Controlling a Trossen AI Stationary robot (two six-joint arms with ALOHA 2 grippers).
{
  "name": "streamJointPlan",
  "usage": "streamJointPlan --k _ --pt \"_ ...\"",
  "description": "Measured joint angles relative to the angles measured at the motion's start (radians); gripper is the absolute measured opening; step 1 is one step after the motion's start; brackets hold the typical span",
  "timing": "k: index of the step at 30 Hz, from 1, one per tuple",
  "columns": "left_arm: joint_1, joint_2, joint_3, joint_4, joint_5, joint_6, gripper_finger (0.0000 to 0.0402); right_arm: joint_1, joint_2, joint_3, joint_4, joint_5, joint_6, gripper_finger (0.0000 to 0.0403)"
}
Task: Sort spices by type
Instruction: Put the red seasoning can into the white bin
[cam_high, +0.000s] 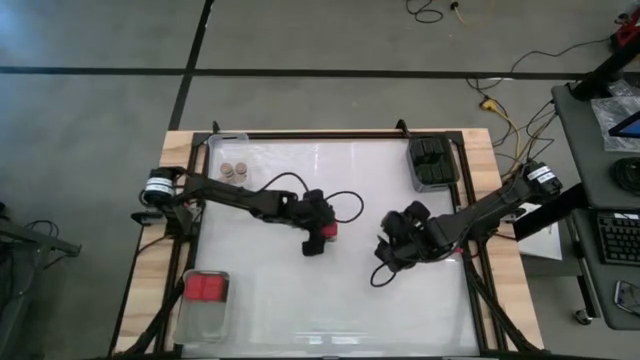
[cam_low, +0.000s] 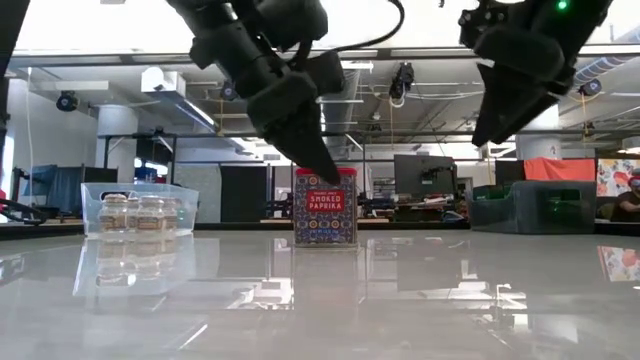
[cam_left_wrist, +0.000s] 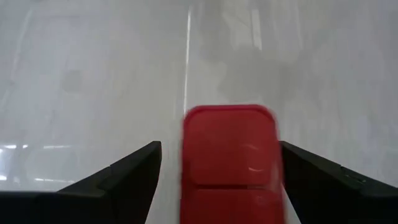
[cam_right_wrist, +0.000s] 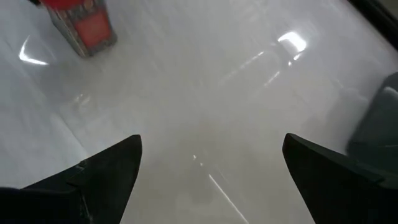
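Observation:
A red-topped spice tin (cam_low: 325, 207), labelled smoked paprika, stands upright on its base near the middle of the white table (cam_high: 300, 310). My left gripper (cam_left_wrist: 221, 149) slants down over it, open. One finger (cam_left_wrist: 124, 180) stands off the red lid (cam_left_wrist: 230, 155). The other finger (cam_left_wrist: 323, 180) is close beside the lid, and I see no touch. My right gripper (cam_right_wrist: 211, 149) hangs open above bare table, right of the tin (cam_right_wrist: 84, 25), with nothing between its fingers. Both grippers also show in the high view, the left gripper (cam_high: 318, 238) and the right gripper (cam_high: 392, 250).
A clear tray (cam_high: 215, 145) at the far left holds tan-topped jars (cam_high: 233, 170). A dark tray (cam_high: 445, 185) at the far right holds black boxes (cam_high: 432, 160). A clear tray (cam_high: 200, 320) at the near left holds red-topped tins (cam_high: 207, 289). Bare table lies between them.

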Motion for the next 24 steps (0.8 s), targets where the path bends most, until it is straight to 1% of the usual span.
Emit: streamJointPlan --k 7,11,15,20,24 --pt "0.008 0.059 0.051 -0.033 0.011 0.004 0.0296 0.000 0.001 -0.017 0.013 -0.004 -0.009 0.0380" --pt "0.007 0.073 0.083 -0.048 0.015 0.019 0.0291 0.000 0.000 -0.017 0.015 -0.005 -0.029 0.0380" --pt "0.009 0.099 0.117 -0.116 0.016 0.009 0.0260 0.000 -0.001 -0.017 0.014 -0.005 -0.050 0.0380" --pt "0.010 0.124 0.174 -0.206 0.014 -0.029 0.0196 -0.001 -0.001 -0.017 0.015 -0.006 -0.075 0.0380" --pt "-0.005 0.128 0.200 -0.247 0.014 -0.038 0.0193 0.000 -0.002 -0.011 0.016 -0.006 -0.100 0.0380"
